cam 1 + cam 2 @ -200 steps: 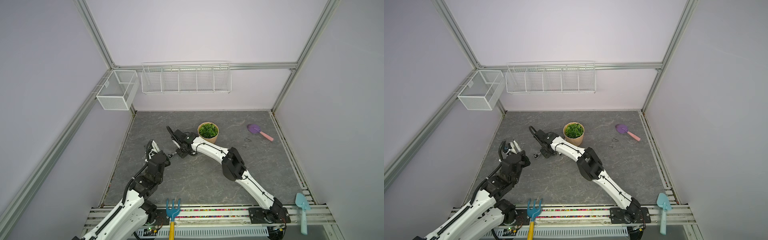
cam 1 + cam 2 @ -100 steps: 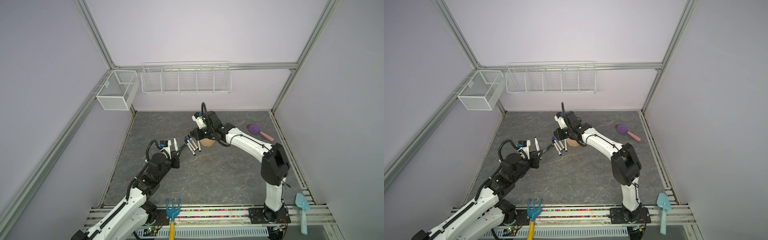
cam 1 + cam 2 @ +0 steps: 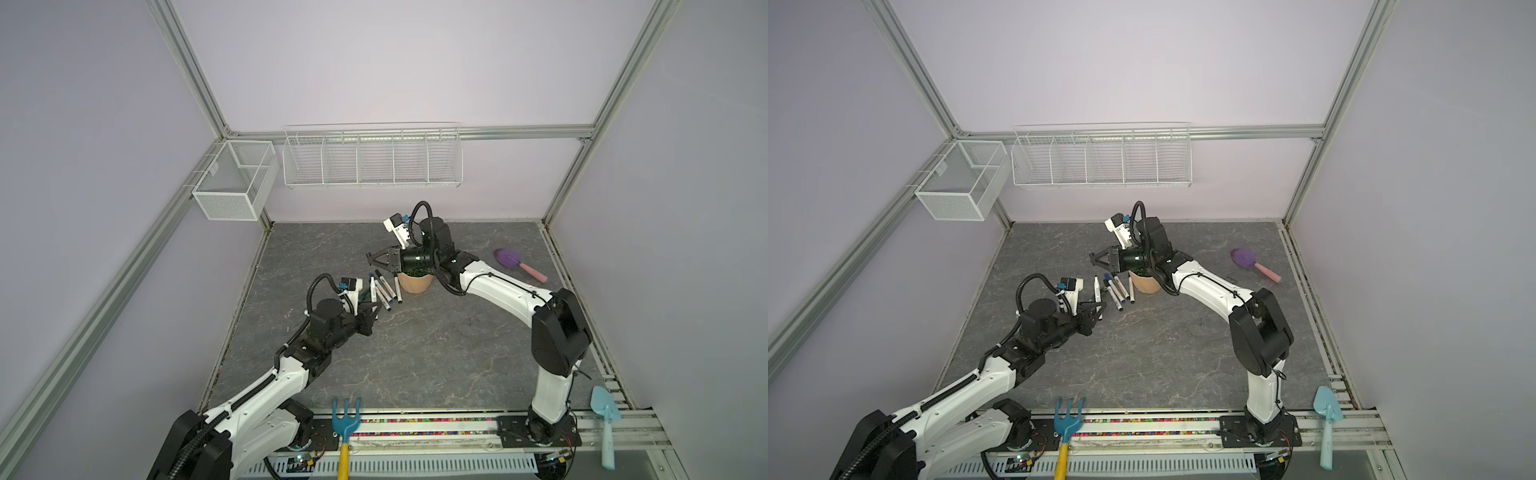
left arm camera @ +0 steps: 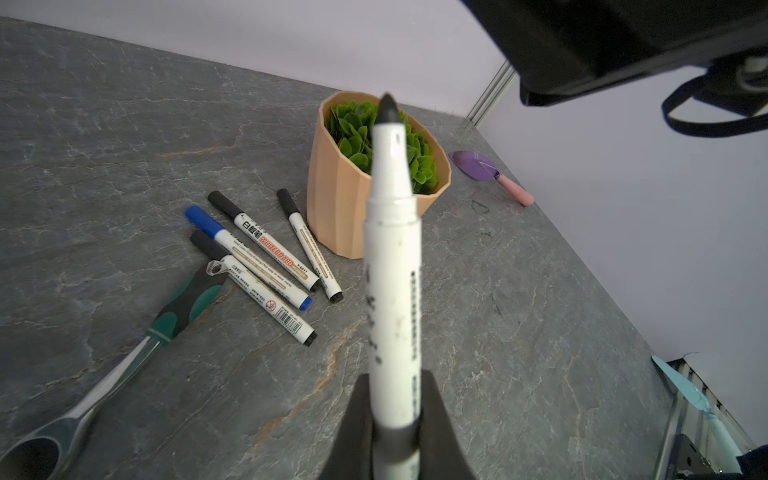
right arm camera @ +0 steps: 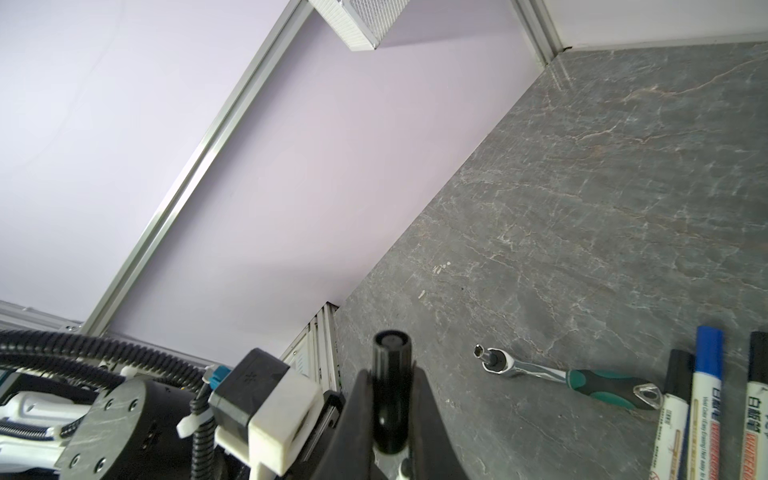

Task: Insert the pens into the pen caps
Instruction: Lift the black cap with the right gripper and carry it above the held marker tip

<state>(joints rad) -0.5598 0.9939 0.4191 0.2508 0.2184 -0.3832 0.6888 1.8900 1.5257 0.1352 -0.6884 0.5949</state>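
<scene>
I had the left gripper (image 4: 395, 376) pinched on the lower barrel of one uncapped pen (image 4: 392, 270). A dark finger (image 4: 353, 419) pressed in from each side, and the white barrel ran on well past the fingertips, its dark tip bare. The right gripper (image 5: 391, 374) was pinched on a black cap (image 5: 390, 357), which sat between the fingers (image 5: 432, 424) with its round end poking out beyond them. The cap was not on the pen. In both top views the left gripper (image 3: 374, 310) sat toward the front with the pen aimed at the rear wall (image 3: 395, 83). The right gripper (image 3: 371, 258) hung just past the pen's tip, and I could not tell how much gap was left between tip and cap.

The other four pens (image 4: 272, 249) lay capped on the table (image 3: 415, 353), three caps black and one blue. They lay side by side between the held pen and the potted plant (image 4: 340, 208), with the green-handled wrench (image 4: 183, 303) just beside them.

A second earlier things looked quite different. The right arm lay low and stretched across the table, its gripper close against the left gripper to the left of the pot, covering the spot where the four pens lay. Half a second earlier the arms had already drawn apart into nearly this pose. Since then the right gripper had crept slightly toward the rear wall, and the left gripper had moved clearly to the right.
</scene>
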